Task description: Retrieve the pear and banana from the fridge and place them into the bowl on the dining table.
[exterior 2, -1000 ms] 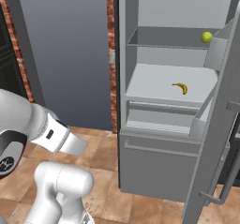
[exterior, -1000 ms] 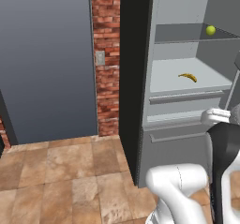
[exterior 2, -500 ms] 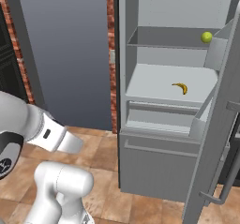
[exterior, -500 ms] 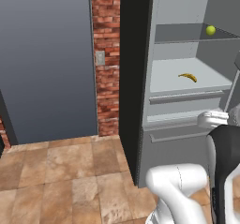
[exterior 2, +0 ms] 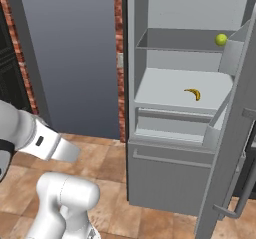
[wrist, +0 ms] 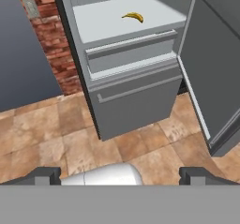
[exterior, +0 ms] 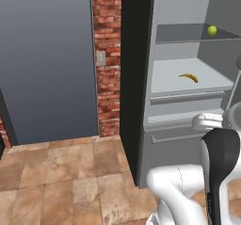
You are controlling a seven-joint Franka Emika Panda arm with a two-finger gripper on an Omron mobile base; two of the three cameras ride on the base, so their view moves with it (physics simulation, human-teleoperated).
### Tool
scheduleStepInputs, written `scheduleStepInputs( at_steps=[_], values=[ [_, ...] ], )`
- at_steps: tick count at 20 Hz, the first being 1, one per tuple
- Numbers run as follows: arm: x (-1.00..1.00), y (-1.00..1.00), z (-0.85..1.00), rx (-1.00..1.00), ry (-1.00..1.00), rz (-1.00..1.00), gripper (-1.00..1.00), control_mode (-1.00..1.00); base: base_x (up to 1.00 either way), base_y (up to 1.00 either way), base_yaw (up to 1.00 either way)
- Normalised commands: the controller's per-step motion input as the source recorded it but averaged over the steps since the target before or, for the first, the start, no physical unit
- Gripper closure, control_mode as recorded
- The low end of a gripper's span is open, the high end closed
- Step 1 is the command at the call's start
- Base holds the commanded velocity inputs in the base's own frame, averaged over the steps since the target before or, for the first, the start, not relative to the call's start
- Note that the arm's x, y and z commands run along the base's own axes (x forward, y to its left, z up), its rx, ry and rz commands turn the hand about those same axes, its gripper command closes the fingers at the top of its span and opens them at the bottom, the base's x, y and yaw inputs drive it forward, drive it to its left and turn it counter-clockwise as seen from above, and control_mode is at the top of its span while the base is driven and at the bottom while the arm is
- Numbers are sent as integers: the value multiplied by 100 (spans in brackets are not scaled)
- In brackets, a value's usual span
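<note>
The fridge point(exterior: 183, 120) stands open, its light grey shelves showing. The pear point(exterior: 212, 30) point(exterior 2: 221, 39), small and yellow-green, sits at the right of the upper shelf. The banana point(exterior: 188, 77) point(exterior 2: 193, 93) point(wrist: 133, 16) lies on the wide shelf below it, above the drawers. My gripper point(wrist: 119, 175) is open with nothing between its fingertips point(wrist: 44, 174). It hangs low in front of the fridge, well short of the banana shelf. The bowl and the dining table are out of view.
The open fridge door point(exterior 2: 235, 148) point(wrist: 215, 54) swings out on the right, its bar handle point(exterior 2: 235, 210) low down. Left of the fridge are a brick strip point(exterior: 108, 54) with a wall switch point(exterior: 100, 58) and a dark grey panel point(exterior: 47, 59). Brown floor tiles point(exterior: 56, 172) lie in front.
My arm has shifted slightly: its white link has drawn a little left in both base views. The fridge, pear and banana have not moved, and the gripper stays open.
</note>
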Motion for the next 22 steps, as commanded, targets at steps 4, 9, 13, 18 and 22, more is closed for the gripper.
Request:
scheduleStepInputs(
  at_steps=[4, 9, 13, 18, 22],
  values=[
    [0, 0, 0, 0, 0, 0, -100, 100, -9, 0, 0],
    [0, 0, 0, 0, 0, 0, -100, 100, -7, -7, -1],
    [0, 0, 0, 0, 0, 0, -100, 100, -7, -56, -9],
    [0, 0, 0, 0, 0, 0, -100, 100, -8, -78, -17],
    [0, 0, 0, 0, 0, 0, -100, 100, 6, -25, -15]
  ],
)
